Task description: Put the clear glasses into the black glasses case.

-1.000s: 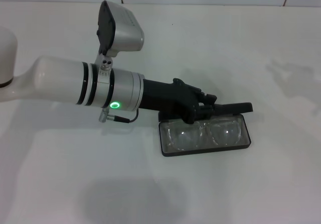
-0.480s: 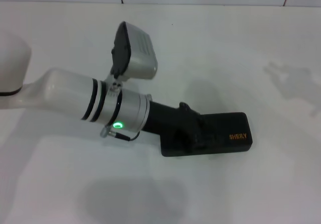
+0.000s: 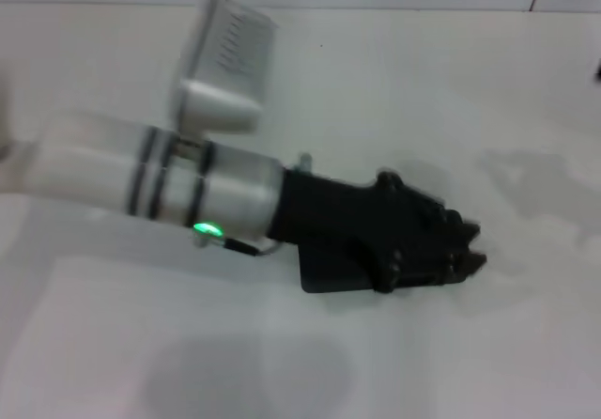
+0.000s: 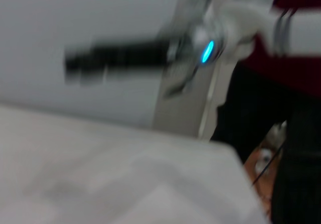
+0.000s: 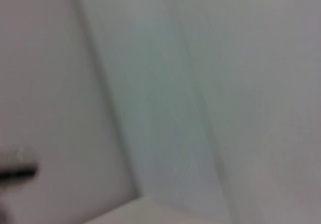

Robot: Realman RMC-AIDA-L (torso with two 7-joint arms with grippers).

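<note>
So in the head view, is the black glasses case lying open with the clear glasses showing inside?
No. The black glasses case lies flat and shut on the table, mostly covered by the left gripper, and no glasses show.

I saw a plain white tabletop [image 3: 441, 363] filling the frame, with the flat matte black glasses case [image 3: 329, 273] lying right of centre.

The left gripper [image 3: 465, 250] lies over the black glasses case [image 3: 329, 271], hiding most of its lid (only a strip on the robot's left shows). Its fingers are parted. Both wrist views are motion-smeared.
</note>
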